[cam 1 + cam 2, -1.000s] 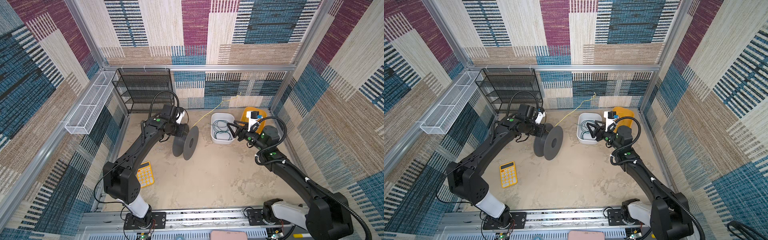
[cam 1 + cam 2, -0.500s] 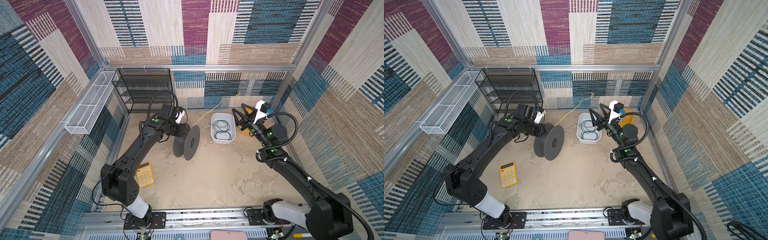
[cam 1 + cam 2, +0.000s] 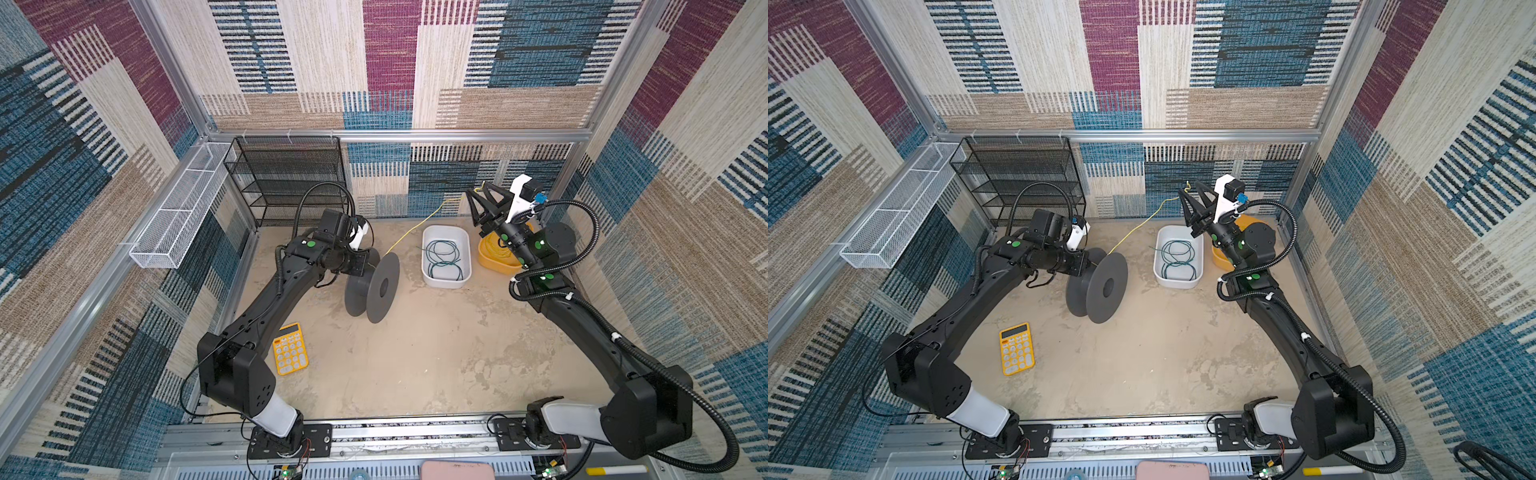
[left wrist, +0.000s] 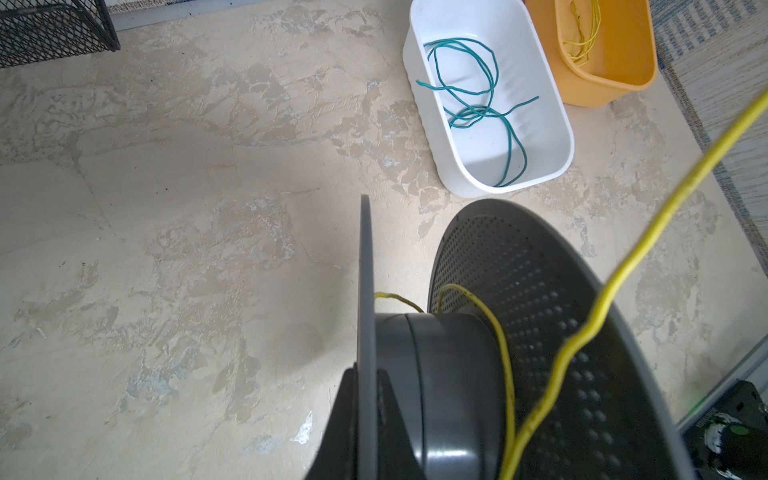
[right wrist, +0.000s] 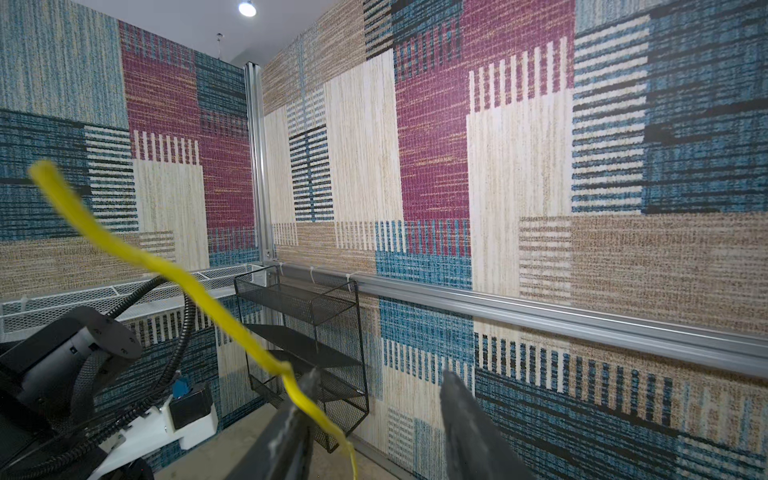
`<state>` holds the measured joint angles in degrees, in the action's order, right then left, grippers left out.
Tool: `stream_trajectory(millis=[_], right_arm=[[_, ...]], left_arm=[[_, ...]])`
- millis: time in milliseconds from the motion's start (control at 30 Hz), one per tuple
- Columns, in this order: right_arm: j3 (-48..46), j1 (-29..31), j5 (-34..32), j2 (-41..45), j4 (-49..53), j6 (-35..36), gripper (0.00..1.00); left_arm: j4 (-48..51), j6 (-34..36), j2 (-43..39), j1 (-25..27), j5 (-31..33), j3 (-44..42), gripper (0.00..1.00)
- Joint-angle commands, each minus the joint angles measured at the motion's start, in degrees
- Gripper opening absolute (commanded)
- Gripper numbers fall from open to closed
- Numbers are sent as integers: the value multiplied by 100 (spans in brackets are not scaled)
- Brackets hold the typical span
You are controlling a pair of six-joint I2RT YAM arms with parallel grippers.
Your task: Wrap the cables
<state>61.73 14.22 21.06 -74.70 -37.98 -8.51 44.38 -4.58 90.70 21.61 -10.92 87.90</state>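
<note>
The left claw (image 4: 368,419) is clamped on a flange of the grey spool (image 3: 382,286), which is held above the bench (image 3: 415,353) near a yellow calculator (image 3: 291,349) and a black wire rack (image 3: 286,178). The yellow cable (image 5: 68,201) runs from the spool up over one finger of the right claw (image 5: 380,378), whose jaws stand apart. That claw was low by the white tub (image 3: 444,283) a second ago and is now raised; the green cable (image 4: 473,112) lies looped in the tub.
</note>
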Motion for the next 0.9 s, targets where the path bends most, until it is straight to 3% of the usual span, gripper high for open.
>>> stream_trajectory(millis=[0, 100, 367, 667, 867], right_arm=[[232, 11, 153, -88, 167, 199, 44], [251, 10, 163, -129, 97, 166, 22], [529, 9, 41, -179, 327, 316, 2], [1270, -109, -2113, -689, 884, 812, 0], [1885, -295, -2920, -1175, 1127, 776, 0]], left_arm=[[-145, -113, -82, -1, -172, -40, 0], [-176, -122, -78, 1, -187, -86, 0], [-186, -66, -103, 6, -192, -132, 0], [-177, 65, -1032, 8, 39, -967, 0], [86, 115, -1830, -3, 164, -1585, 0]])
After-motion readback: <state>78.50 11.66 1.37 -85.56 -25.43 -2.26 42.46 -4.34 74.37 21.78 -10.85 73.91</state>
